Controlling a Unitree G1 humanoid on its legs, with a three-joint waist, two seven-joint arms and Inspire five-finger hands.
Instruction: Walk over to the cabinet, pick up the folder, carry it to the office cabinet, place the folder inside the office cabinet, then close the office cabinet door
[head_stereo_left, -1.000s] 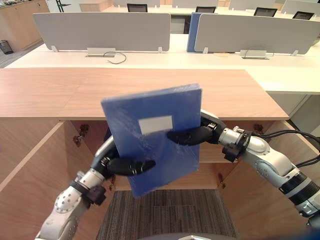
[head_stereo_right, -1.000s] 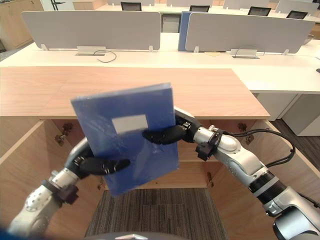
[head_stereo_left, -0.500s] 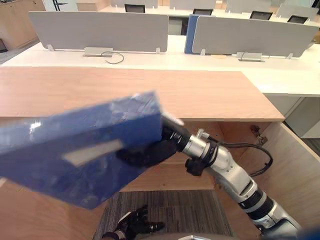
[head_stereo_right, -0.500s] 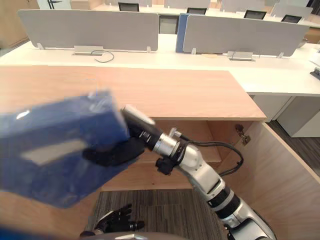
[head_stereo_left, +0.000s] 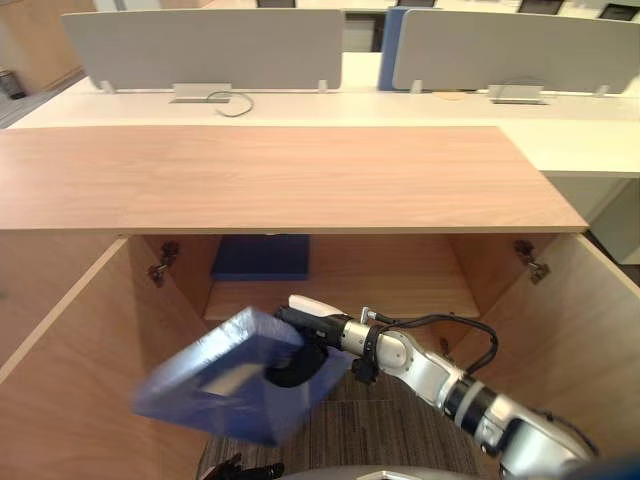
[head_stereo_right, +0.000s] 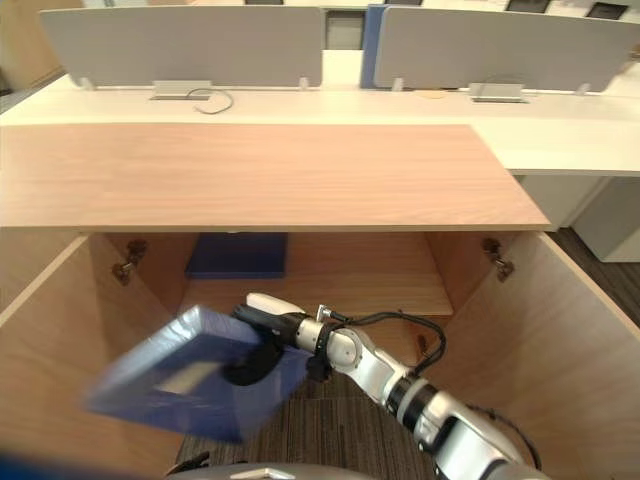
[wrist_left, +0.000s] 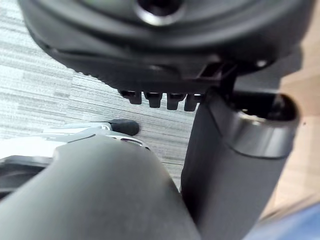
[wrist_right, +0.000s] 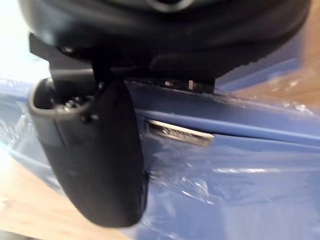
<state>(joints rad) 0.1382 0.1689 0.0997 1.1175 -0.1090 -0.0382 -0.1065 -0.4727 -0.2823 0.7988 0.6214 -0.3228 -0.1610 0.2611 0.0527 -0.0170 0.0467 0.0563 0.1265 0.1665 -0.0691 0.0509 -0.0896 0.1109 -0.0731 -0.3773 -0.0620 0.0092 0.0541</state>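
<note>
The robot's right hand (head_stereo_left: 288, 366) clamped its fingers and thumb on a blue folder (head_stereo_left: 212, 390), glossy under clear wrap, with a pale label on its cover. It held the folder tilted, low before the open cabinet (head_stereo_left: 280, 180). A second folder (head_stereo_left: 262, 257) lay on the shelf (head_stereo_left: 380, 292) inside. The left hand (wrist_left: 222, 165) hung with loose fingers above the carpet (head_stereo_left: 385, 440).
</note>
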